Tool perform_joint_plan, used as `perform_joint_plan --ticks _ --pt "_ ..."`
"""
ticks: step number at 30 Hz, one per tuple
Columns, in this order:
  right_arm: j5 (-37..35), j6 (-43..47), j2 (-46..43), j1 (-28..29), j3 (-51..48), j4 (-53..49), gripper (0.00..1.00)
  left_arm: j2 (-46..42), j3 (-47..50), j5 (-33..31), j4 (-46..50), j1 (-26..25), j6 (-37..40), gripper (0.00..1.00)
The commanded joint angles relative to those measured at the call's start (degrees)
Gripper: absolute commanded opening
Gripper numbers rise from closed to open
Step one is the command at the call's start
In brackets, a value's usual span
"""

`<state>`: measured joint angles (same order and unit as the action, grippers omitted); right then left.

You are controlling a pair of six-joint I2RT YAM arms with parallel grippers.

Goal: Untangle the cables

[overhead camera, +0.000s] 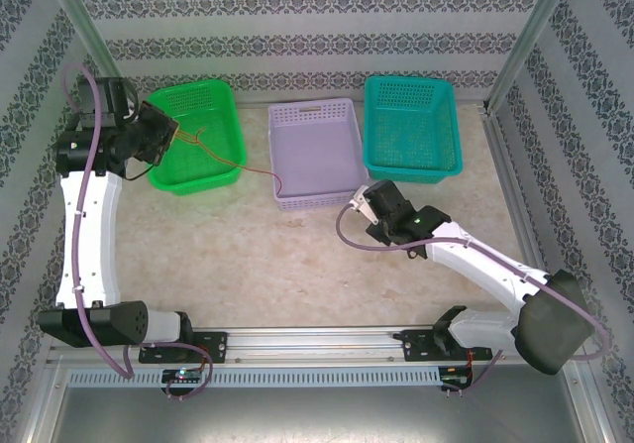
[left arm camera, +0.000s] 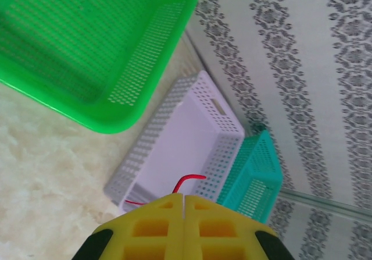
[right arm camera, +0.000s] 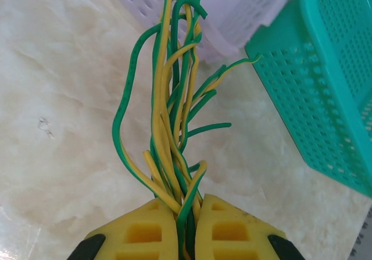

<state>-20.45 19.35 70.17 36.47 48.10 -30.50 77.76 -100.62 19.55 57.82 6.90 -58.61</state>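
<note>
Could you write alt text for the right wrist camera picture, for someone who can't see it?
The yellow right pincer grips a bundle of green and yellow wires above a pale table, with a lilac basket and a teal basket beyond.

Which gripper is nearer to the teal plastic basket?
Right. The right gripper is by the teal plastic basket's near-left corner; the left gripper is far left, at the green plastic basket.

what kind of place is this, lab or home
Likely a robot test cell, not a home: wallpapered panels in a metal frame, arms bolted to a rail, baskets on a marble-look table.
</note>
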Motion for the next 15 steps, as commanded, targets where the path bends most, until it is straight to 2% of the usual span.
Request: perform_joint_plan --ticks 1,4,8,10,13,15 --pt "-4.86 -6.41 -0.45 -1.06 -0.1 -1.98 0.0 0.21 1.41 7.21 -8.2 0.05 -3.26 0.0" --pt "-2.34 -14.26 1.78 -3.8 1.25 -4.7 0.0 0.03 3.71 13.41 -16.22 -0.83 -7.18 0.0" --pt "3.98 -27.09 7.1 -8.03 4.28 -9.99 0.0 0.29 2.71 15.19 -20.19 -2.94 -7.3 0.0" --pt "8.26 -32.37 8.41 -9.74 4.57 -10.3 0.13 0.5 3.51 16.53 -22.96 -4.0 -7.14 0.0" --pt "13.95 -39.49 7.82 -11.61 5.6 -9.53 0.41 0.39 5.32 16.37 -25.36 -6.23 -6.04 0.0" --pt "16.18 -43.84 6.15 -11.94 7.24 -9.37 0.52 0.12 7.3 15.61 -27.32 -7.67 -5.51 0.0"
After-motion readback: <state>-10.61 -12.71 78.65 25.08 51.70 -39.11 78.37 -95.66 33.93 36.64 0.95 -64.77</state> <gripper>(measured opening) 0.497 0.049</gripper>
